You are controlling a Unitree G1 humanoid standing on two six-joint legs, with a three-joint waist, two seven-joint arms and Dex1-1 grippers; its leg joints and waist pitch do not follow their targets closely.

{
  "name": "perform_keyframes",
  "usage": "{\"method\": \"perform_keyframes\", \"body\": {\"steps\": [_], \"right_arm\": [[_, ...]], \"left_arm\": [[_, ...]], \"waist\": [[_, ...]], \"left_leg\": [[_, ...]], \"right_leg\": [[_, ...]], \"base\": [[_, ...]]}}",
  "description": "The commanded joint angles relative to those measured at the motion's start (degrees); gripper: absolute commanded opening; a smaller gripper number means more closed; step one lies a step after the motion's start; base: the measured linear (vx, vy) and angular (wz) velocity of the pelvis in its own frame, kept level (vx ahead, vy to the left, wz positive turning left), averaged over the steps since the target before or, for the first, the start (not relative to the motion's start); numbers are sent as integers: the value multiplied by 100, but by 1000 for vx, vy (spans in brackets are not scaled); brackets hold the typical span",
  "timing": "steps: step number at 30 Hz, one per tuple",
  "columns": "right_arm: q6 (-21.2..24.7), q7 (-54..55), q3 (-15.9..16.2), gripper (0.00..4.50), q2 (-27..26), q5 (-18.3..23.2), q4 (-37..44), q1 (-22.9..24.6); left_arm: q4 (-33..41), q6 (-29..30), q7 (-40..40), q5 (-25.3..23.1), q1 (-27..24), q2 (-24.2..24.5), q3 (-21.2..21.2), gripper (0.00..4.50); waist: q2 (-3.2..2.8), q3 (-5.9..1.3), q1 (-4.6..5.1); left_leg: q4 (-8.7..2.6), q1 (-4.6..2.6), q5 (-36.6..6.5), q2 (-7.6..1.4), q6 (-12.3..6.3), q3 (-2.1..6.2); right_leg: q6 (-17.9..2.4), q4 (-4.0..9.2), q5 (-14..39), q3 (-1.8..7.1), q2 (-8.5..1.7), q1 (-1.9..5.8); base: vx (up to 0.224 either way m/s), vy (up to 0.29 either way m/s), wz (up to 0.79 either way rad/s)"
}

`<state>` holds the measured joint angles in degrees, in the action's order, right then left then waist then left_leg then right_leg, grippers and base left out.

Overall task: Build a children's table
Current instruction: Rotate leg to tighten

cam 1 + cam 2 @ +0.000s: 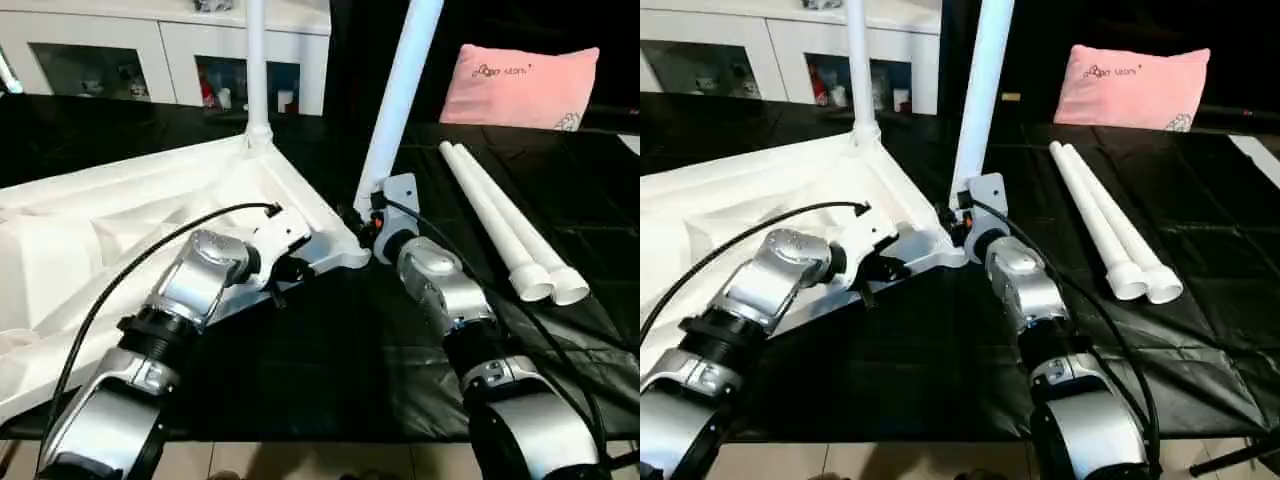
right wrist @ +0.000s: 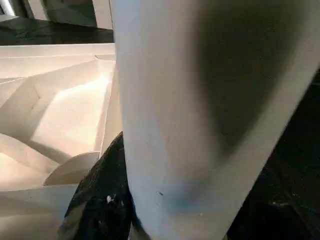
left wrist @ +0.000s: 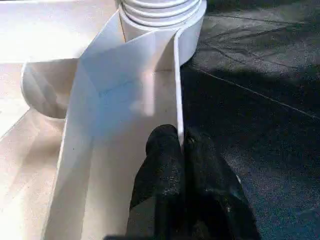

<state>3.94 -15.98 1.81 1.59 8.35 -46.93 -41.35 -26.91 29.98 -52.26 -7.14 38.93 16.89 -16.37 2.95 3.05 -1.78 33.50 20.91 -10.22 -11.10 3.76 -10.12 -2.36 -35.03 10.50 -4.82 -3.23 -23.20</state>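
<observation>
The white tabletop [image 1: 130,215] lies ribbed side up on the left of the black cloth. One white leg [image 1: 255,60] stands upright in its far corner socket. A second leg [image 1: 402,95] rises tilted from the near corner socket [image 3: 160,15]. My right gripper [image 1: 366,224] is shut on this leg's base, where one black finger [image 2: 102,200] presses its side. My left gripper [image 3: 180,137] is shut on the tabletop's thin rim wall [image 3: 177,80] just short of that corner. Two loose legs [image 1: 500,220] lie side by side to the right.
A white cabinet with glass doors [image 1: 150,60] stands behind the table and a pink pillow [image 1: 520,85] lies at the back right. Black cloth [image 1: 330,350] covers the surface up to the front edge near me.
</observation>
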Motion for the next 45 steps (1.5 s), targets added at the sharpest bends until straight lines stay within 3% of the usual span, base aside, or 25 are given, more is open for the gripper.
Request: {"method": "perform_keyframes", "body": {"steps": [1,5,7,9,14,15,20,24,26,28,30,31,34,39,43,45], "right_arm": [[388,336,50,191,100,-256,-873,379],[320,247,20,191,59,-233,-982,377],[321,247,-97,247,21,-166,-997,373],[325,250,-127,247,14,-149,-983,377],[203,169,-175,308,10,-59,-910,433],[113,127,-166,313,23,-60,-831,498],[-116,-296,-143,360,86,1,-210,933],[-84,-781,-67,387,219,143,613,1478],[51,-1110,-53,398,339,325,1098,1777],[111,-1381,-27,423,440,449,1412,1946],[173,-1707,46,430,608,524,1752,2095],[197,-1944,100,446,734,548,1953,2178],[215,-2361,195,446,1013,548,2266,2293],[407,-3081,255,446,1609,581,2678,2368],[459,-4069,434,446,2318,598,2899,2252],[446,-4200,472,446,2409,581,2937,2234]], "left_arm": [[552,-62,-243,196,126,-57,-58,0],[563,-17,-204,151,113,-60,-38,0],[607,40,-169,155,104,-51,-43,0],[584,28,-155,151,110,-47,-36,0],[494,-7,-62,148,141,-10,-57,0],[391,-73,-40,126,165,5,-54,0],[66,-302,29,63,238,65,-36,0],[-183,-687,11,-17,280,143,-107,0],[-347,-1108,-165,-21,254,208,-197,0],[-431,-1333,-351,40,226,236,-226,0],[-529,-1461,-511,63,225,284,-269,0],[-619,-1544,-591,68,240,310,-292,0],[-788,-1726,-796,153,272,328,-279,0],[-1000,-2296,-1396,247,300,452,-386,0],[-1198,-2815,-1984,256,349,611,-499,0],[-1243,-2901,-2068,240,360,638,-522,0]], "waist": [[-97,-331,-34],[-119,-335,-18],[-129,-339,-17],[-127,-354,-17],[-149,-368,-47],[-171,-363,-54],[-156,-366,-96],[-143,-340,-148],[-190,-334,-158],[-168,-348,-177],[-193,-348,-165],[-169,-345,-167],[-186,-337,-187],[-179,-346,-239],[-184,-338,-318],[-166,-334,-337]], "left_leg": [[-387,-71,-1211,-246,-42,73],[-398,-76,-1408,-245,70,92],[-399,-73,-1389,-241,72,93],[-388,-82,-1330,-240,68,91],[-385,-70,-1118,-245,14,79],[-386,-69,-1139,-243,15,82],[-387,-60,-1094,-244,-37,82],[-390,-55,-1212,-242,-99,79],[-397,-57,-1238,-231,-120,91],[-390,-53,-1242,-239,-129,91],[-395,-47,-1228,-236,-132,97],[-389,-41,-1214,-241,-153,96],[-370,-40,-1167,-229,-198,88],[-351,-41,-953,-237,-296,79],[-336,-51,-998,-230,-350,68],[-340,-44,-1008,-238,-337,69]], "right_leg": [[-1072,463,1279,357,-527,311],[-951,481,1512,364,-527,303],[-970,471,1392,368,-522,307],[-1015,461,1283,370,-524,308],[-1153,411,750,368,-512,327],[-1174,411,749,366,-516,330],[-1189,403,663,360,-517,354],[-993,476,1066,367,-524,359],[-966,506,1160,358,-514,347],[-941,500,1171,360,-523,356],[-974,495,1127,357,-521,357],[-991,482,1102,352,-521,363],[-973,493,1182,352,-529,367],[-1029,464,945,354,-524,371],[-1004,492,1099,345,-528,372],[-958,481,1134,348,-533,379]], "base": [[0,0,0],[0,0,0],[0,0,0],[0,0,0],[0,0,0],[0,0,0],[0,0,0],[0,0,0],[0,0,0],[0,0,0],[0,0,0],[0,0,0],[0,0,0],[0,0,0],[0,0,0],[0,0,0]]}}
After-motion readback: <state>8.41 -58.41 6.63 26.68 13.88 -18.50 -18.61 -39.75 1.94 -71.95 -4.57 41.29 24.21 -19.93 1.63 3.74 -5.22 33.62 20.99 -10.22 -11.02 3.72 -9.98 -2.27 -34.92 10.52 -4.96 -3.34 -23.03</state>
